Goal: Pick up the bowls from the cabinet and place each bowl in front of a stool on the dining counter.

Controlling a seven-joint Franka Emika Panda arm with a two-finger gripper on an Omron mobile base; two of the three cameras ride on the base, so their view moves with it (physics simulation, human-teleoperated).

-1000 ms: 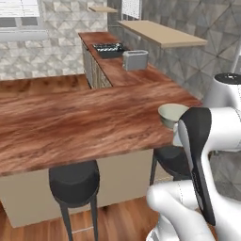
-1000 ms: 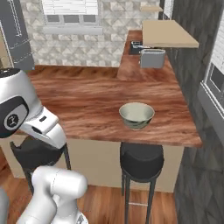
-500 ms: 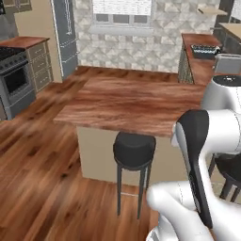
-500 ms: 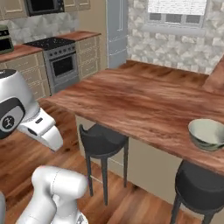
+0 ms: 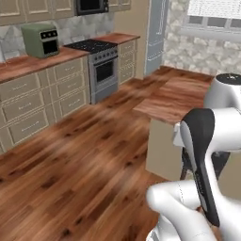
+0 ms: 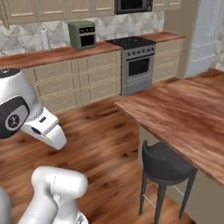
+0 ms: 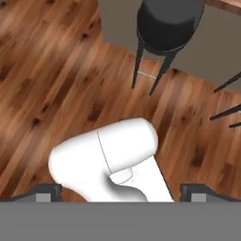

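The bowls are out of view. The dining counter [image 6: 188,113] fills the right of the right base view, and its near corner [image 5: 172,96] shows beside my arm in the left base view. A black stool [image 6: 168,162] stands at its beige base, and the hand view looks down on that stool [image 7: 169,21]. My gripper [image 7: 121,193] is open and holds nothing, its tips wide apart over the wooden floor. Tan wall cabinets [image 6: 52,8] hang over the far counter with their doors shut.
Along the far wall run a drawer counter [image 5: 33,101], a steel stove [image 6: 135,65] and a green toaster oven [image 6: 83,34]. A tall fridge [image 5: 155,33] stands past the stove. Bare wooden floor [image 5: 80,160] lies between me and those units.
The whole scene has swung as the base turned left. The dining counter and the grey-green bowl on it slid off to the right, and the bowl has left view. The gripper stays open.
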